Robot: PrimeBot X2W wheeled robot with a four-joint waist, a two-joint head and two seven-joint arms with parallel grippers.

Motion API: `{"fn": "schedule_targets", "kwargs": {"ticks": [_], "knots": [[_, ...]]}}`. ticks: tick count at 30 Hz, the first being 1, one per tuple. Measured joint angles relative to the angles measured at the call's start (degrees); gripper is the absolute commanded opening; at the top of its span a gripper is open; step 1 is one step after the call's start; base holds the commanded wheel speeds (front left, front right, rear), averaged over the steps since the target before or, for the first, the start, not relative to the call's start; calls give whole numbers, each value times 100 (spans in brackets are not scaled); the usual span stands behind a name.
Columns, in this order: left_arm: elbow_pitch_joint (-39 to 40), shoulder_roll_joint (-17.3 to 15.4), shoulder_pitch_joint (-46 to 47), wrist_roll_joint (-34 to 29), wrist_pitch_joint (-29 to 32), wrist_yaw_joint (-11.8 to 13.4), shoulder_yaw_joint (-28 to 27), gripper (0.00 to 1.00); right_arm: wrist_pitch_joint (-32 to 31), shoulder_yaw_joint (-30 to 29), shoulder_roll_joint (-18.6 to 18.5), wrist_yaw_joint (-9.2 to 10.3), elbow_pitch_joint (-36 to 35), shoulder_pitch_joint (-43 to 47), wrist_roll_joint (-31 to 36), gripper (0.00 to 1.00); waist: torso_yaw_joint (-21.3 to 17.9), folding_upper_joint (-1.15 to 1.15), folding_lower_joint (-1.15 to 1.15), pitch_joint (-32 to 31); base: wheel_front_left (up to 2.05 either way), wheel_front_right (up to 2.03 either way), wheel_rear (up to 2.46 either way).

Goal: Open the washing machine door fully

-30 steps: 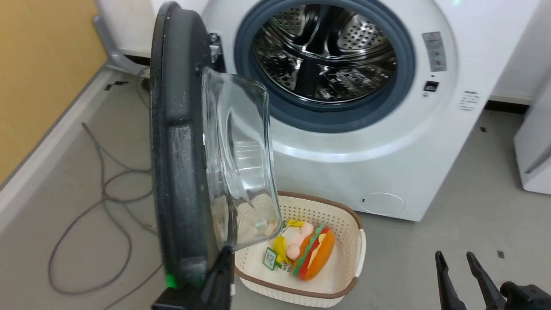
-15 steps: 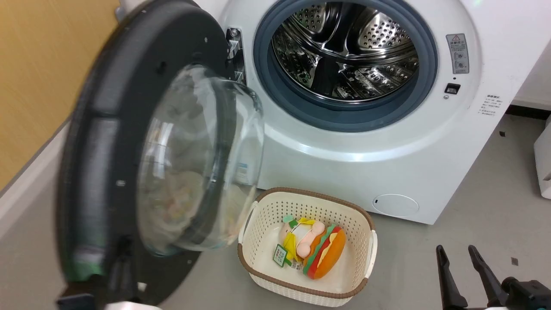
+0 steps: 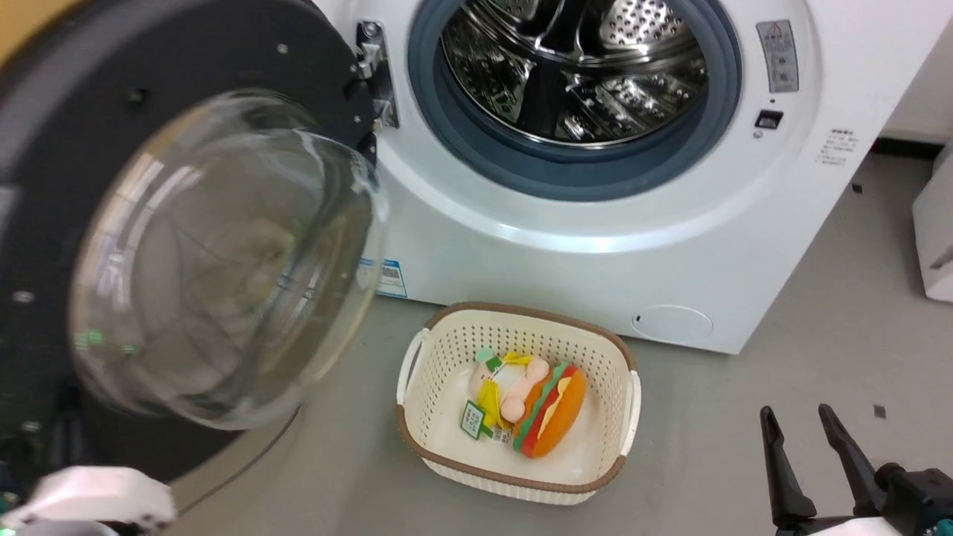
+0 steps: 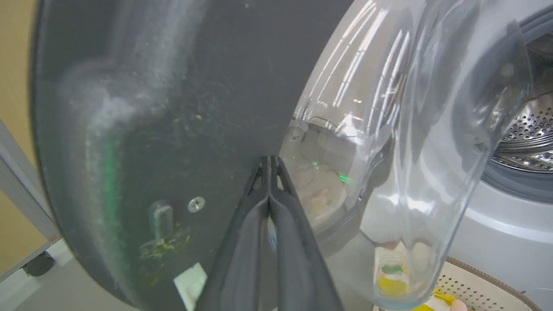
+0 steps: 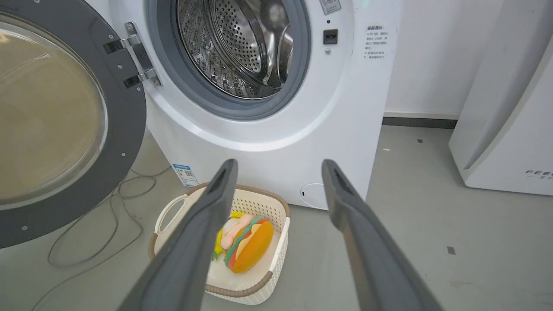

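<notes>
Door swing vs 1 s ago: washing machine door (image 3: 186,52) goes from edge-on to the head camera to inner face toward it. Head camera has shifted too, but the angle at the hinge (image 3: 370,67) is clearly wider.

Now:
- Door hangs off the left side of the white washing machine (image 3: 566,260), swung wide and well clear of the opening. Can't tell if it is at its end stop.
- Glass bowl window (image 3: 223,260) bulges toward the robot. Steel drum (image 3: 573,67) and grey rubber ring (image 3: 566,167) are fully exposed.
- Left gripper (image 4: 268,160): its 2 fingers (image 4: 298,259) are pressed together with nothing between them. Tips sit at the door's inner face, right where the black rim meets the glass. Can't confirm actual contact.
- Pale forearm (image 3: 89,495) shows at lower left of the head view, below the door.
- Right gripper (image 3: 797,411): fingers spread wide, holding nothing, hovering over the floor (image 3: 782,335) at lower right, well apart from the door and the machine.
- Basket (image 3: 514,487) sits on the floor just in front of the machine, between the door and the right gripper. It holds a hot dog plush (image 3: 555,409) and a smaller tagged toy beside it, too small to identify.
- Cable (image 5: 86,242) loops on the floor below the door.
- White appliance (image 5: 505,108) stands to the right of the machine.
</notes>
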State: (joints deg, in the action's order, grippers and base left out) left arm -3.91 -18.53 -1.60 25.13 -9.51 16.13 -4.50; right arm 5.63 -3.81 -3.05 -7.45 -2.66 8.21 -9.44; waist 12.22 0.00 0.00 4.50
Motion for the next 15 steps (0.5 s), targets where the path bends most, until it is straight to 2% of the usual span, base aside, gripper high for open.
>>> {"fn": "schedule_targets", "kwargs": {"ticks": [8, 15], "knots": [[-1330, -376, 656, 230, -374, -386, -388, 0, -53, -40, 0, 0, -59, -14, 33, 100, -100, 0, 1, 119, 0, 0, 0], [-1987, -399, 876, 186, -477, -506, -504, 0, -55, -25, 0, 0, -49, -52, 70, 100, -140, 0, 0, -5, 0, 0, 0]]}}
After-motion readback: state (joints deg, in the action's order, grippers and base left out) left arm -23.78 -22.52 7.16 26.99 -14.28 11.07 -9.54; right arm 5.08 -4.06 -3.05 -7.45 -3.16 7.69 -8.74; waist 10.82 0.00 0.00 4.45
